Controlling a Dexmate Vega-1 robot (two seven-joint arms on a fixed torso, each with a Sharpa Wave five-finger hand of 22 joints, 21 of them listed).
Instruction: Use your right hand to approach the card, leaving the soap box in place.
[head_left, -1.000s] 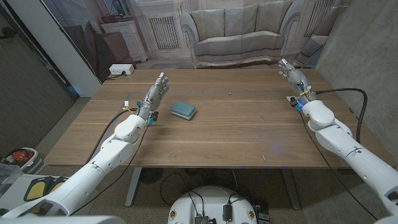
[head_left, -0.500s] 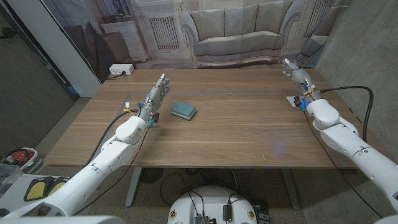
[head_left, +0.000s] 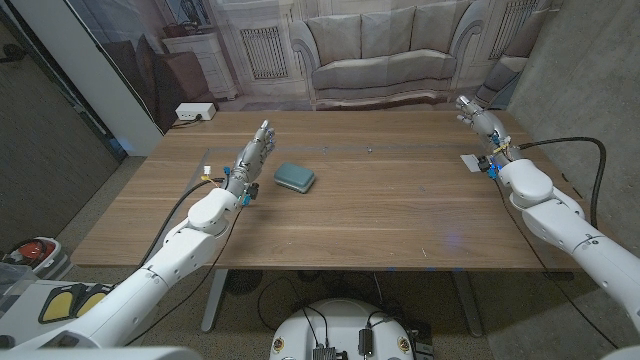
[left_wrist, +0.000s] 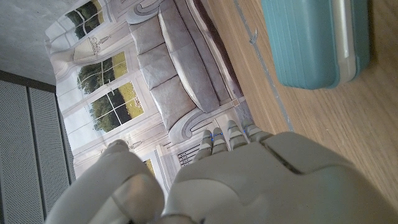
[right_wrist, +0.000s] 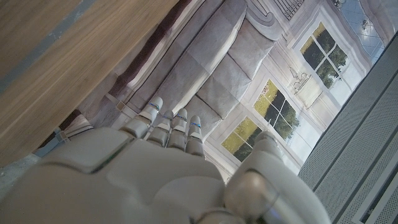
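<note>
My right hand hovers open, fingers straight, holding nothing, with the card on the table just beside my wrist.

The back of the left hand takes up the near part of the frame, pale grey and rounded, with its fingers together and reaching straight out, holding nothing. The thumb sits alongside them. Ahead of the fingers and off to one side, a teal soap box lies on the wooden table, apart from the hand. Beyond the fingertips hangs a backdrop printed with a grey sofa and windows.
</note>
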